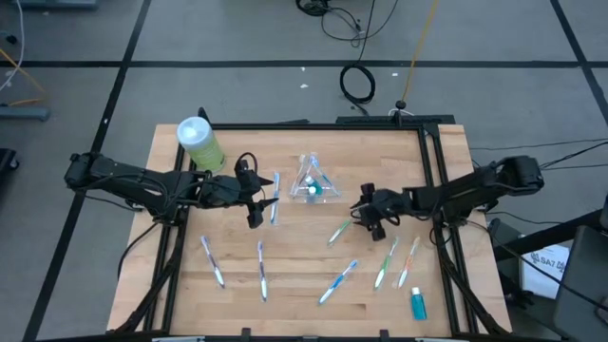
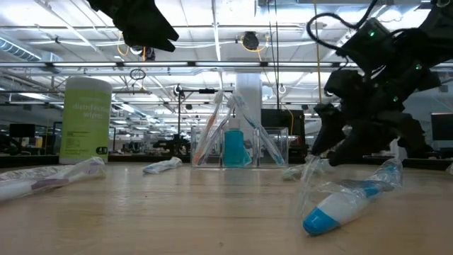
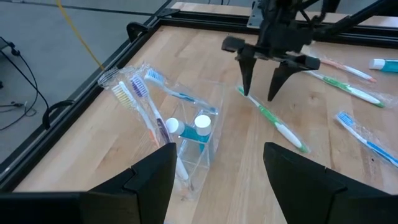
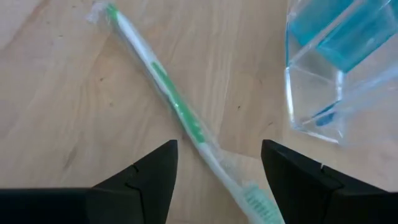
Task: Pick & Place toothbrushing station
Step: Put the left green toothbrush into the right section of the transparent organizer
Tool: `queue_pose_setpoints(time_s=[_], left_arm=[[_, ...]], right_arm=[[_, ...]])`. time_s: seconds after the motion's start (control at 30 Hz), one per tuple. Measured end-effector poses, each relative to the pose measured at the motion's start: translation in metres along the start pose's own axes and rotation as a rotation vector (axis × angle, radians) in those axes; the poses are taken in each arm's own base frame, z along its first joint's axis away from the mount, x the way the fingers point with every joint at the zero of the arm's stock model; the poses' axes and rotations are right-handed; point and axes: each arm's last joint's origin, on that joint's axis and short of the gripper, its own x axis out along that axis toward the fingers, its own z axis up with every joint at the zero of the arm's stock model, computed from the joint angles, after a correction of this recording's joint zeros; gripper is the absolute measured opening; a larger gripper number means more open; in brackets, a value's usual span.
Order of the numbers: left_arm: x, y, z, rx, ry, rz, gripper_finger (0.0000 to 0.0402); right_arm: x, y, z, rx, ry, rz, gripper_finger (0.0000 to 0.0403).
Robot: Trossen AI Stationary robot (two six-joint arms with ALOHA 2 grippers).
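Note:
A small clear cup (image 1: pixel 312 182) stands upright at the table's middle, holding wrapped toothbrushes and teal white-capped tubes (image 3: pixel 200 124). My left gripper (image 1: pixel 258 198) hovers open just left of the cup, pointing at it; in its wrist view the cup (image 3: pixel 193 146) lies ahead of the fingers. My right gripper (image 1: pixel 365 218) hangs open to the right of the cup, low over a wrapped green toothbrush (image 4: pixel 174 106) that lies flat on the wood. Both grippers hold nothing.
Several more wrapped toothbrushes lie along the near half of the table (image 1: pixel 262 271) (image 1: pixel 339 281) (image 1: pixel 385 264), and one lies by the left gripper (image 1: pixel 275 198). A teal tube (image 1: pixel 418 304) lies at the near right. A green white-lidded canister (image 1: pixel 199 142) stands at the far left.

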Motion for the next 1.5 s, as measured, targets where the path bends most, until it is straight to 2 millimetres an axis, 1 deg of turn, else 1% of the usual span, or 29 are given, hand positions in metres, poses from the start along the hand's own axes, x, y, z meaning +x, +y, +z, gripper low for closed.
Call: queue_pose_setpoints(time_s=[0.13, 0.27, 0.37, 0.5, 0.67, 0.73, 0.8, 0.93, 1.03, 1.17, 1.23, 1.4, 1.5], left_arm=[[0.000, 0.000, 0.000, -0.002, -0.004, -0.001, 0.0246], [0.000, 0.000, 0.000, -0.002, -0.005, -0.001, 0.0246], [0.000, 0.000, 0.000, 0.000, -0.005, -0.001, 0.0246], [0.000, 0.000, 0.000, 0.007, -0.005, -0.001, 0.0246], [0.000, 0.000, 0.000, 0.007, -0.005, -0.001, 0.0246], [0.000, 0.000, 0.000, 0.007, -0.004, -0.002, 0.0246], [0.000, 0.000, 0.000, 0.007, -0.004, -0.002, 0.0246], [0.000, 0.000, 0.000, 0.007, -0.004, -0.002, 0.0246], [0.000, 0.000, 0.000, 0.008, -0.004, -0.002, 0.0246], [0.000, 0.000, 0.000, 0.008, -0.004, -0.002, 0.0246], [0.000, 0.000, 0.001, 0.008, -0.005, -0.002, 0.0246], [0.000, 0.000, 0.001, 0.008, -0.005, -0.002, 0.0246], [0.000, 0.000, 0.001, 0.007, -0.005, -0.002, 0.0246]], right_arm=[[0.009, -0.003, -0.008, 0.016, 0.036, 0.015, 0.0221], [0.014, -0.004, -0.011, 0.022, 0.056, 0.018, 0.0196], [0.015, -0.003, -0.014, 0.022, 0.075, 0.025, 0.0161], [0.015, -0.002, -0.016, 0.018, 0.095, 0.038, 0.0103], [0.015, -0.001, -0.015, -0.081, 0.090, 0.053, 0.0030], [0.015, 0.000, -0.015, -0.118, 0.089, 0.050, 0.0012], [0.015, 0.000, -0.015, -0.157, 0.089, 0.046, 0.0009], [0.012, 0.004, -0.009, -0.259, 0.060, 0.037, 0.0017], [0.005, 0.006, -0.003, -0.318, 0.060, -0.028, 0.0008], [-0.007, 0.009, 0.017, -0.424, 0.001, -0.117, 0.0000], [-0.012, 0.013, 0.023, -0.501, -0.012, -0.136, 0.0000], [-0.023, 0.021, 0.049, -0.712, -0.074, -0.221, 0.0000], [-0.027, 0.023, 0.064, -0.775, -0.090, -0.260, 0.0000]])
